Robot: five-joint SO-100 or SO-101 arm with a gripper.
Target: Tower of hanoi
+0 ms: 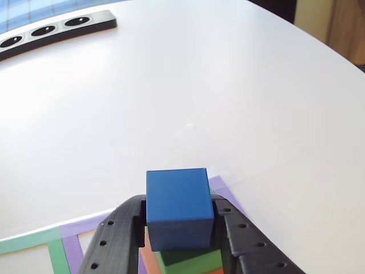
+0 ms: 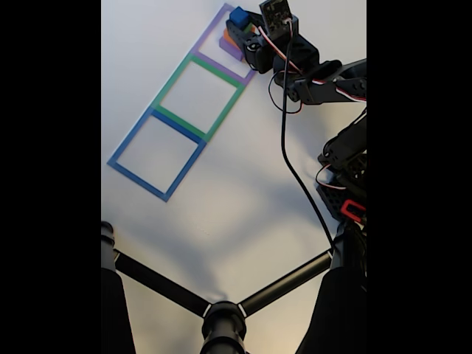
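Three taped squares [image 2: 179,103] on a glossy white table [image 1: 188,97].

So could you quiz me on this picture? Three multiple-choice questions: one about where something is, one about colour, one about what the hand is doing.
1. Where is the block stack?
A. in the purple square
B. in the blue square
C. off the squares

2. What colour is the top block?
A. orange
B. green
C. blue

3. What is the hand doing?
A. hanging open, away from the blocks
B. closed around the blue block
C. lying flat on the table

Answers:
1 A: in the fixed view the stack sits at the purple square.
2 C: the blue block tops green and orange.
3 B: the hand has a finger on each side of it.
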